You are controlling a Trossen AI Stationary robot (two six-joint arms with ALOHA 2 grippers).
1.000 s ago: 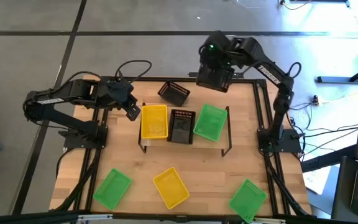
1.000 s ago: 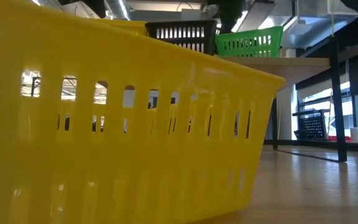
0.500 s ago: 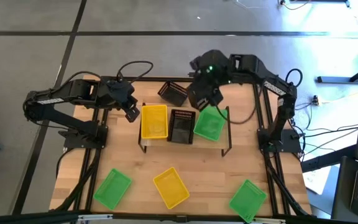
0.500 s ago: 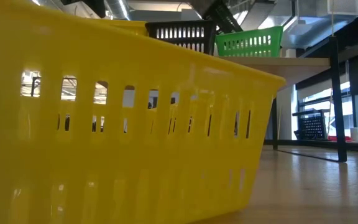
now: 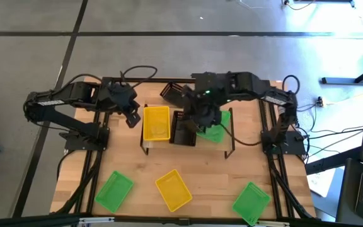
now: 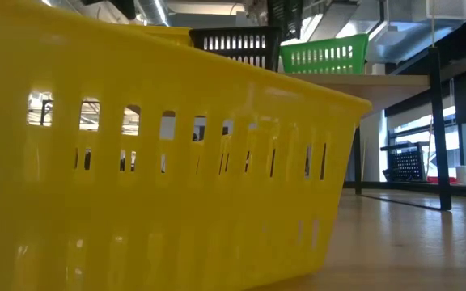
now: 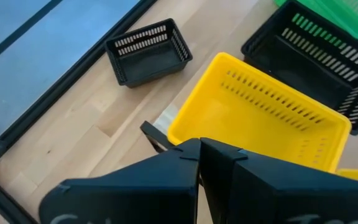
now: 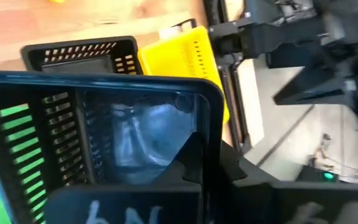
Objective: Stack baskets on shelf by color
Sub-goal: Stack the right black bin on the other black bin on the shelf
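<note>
Your right tool point(image 5: 201, 112) is clenched on a black basket point(image 8: 98, 130), over the shelf's point(image 5: 227, 146) black basket point(image 5: 183, 129) w/ green beside. Left tool point(image 5: 133, 118) clenched empty, near the yellow basket point(image 5: 156, 123).

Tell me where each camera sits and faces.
High view: overhead, facing down at table; both arms show.
Low view: table height, facing across; front yellow basket fills it.
Left wrist view: left arm, past shut left fingers toward shelf yellow basket.
Right wrist view: right arm, right fingers holding black basket.
Shared: both wrist views show shelf yellow basket.
</note>
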